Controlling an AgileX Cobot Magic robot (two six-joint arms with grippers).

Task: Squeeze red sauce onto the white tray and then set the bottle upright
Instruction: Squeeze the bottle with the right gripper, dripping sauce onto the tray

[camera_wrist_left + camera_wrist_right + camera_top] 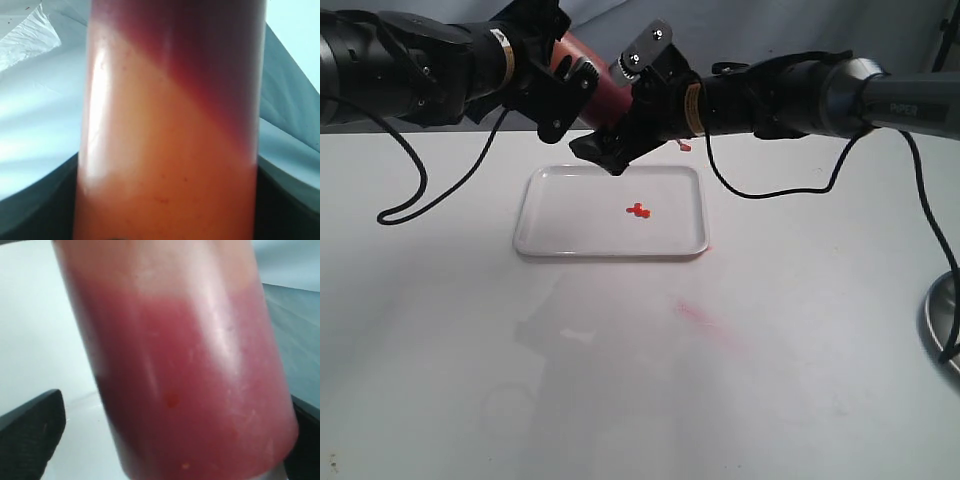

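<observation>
Gripping bottle (603, 92) in left gripper (563, 75), right gripper (625, 98) open beside it. Holding it tilted in air over far rim of tray (545, 235). Showing sauce (639, 210) as small blobs near tray middle.

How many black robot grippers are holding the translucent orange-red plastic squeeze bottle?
1. The left gripper holds the bottle from the left, tilted above the flat white plastic tray.
</observation>
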